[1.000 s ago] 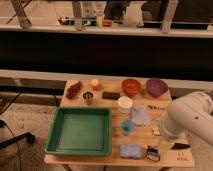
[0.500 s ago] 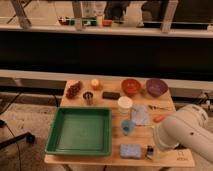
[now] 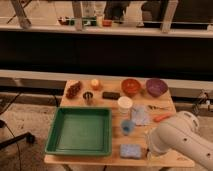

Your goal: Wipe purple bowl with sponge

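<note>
The purple bowl [image 3: 156,87] stands at the back right corner of the wooden table [image 3: 82,159]. The blue sponge [image 3: 131,150] lies flat near the table's front edge, right of the green tray. My white arm [image 3: 181,141] reaches in from the lower right. My gripper [image 3: 149,156] hangs pale at the arm's end, just right of the sponge, well above the table's front edge. It is far from the purple bowl.
A large green tray [image 3: 80,131] fills the front left. An orange-red bowl [image 3: 131,86], white cup [image 3: 124,105], blue cup [image 3: 127,126], pale cloth [image 3: 140,114], orange carrot-like item [image 3: 162,118], black block [image 3: 111,95], metal cup [image 3: 88,97] and red fruit [image 3: 74,90] stand about.
My arm has swung left and further over the table, bringing the gripper closer to the blue sponge. The objects on the table have not moved.
</note>
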`<state>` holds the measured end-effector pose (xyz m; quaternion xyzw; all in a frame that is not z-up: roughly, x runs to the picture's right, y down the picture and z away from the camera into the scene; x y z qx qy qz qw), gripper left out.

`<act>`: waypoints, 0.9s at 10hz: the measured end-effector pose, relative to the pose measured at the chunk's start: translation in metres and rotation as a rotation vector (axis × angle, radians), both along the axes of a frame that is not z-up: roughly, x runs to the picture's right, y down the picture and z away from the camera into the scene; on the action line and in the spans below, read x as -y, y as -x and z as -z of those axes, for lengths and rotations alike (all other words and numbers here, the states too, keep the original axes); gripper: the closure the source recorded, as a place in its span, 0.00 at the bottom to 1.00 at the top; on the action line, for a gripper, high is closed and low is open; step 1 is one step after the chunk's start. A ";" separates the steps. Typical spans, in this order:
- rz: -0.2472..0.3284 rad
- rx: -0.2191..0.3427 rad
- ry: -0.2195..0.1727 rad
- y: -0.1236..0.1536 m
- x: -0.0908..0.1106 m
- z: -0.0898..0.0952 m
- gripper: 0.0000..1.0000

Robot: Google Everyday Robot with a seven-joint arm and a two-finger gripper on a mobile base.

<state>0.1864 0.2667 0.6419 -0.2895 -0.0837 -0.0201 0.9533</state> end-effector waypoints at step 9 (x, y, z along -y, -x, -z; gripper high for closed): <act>0.010 0.026 0.026 0.014 -0.021 -0.030 0.20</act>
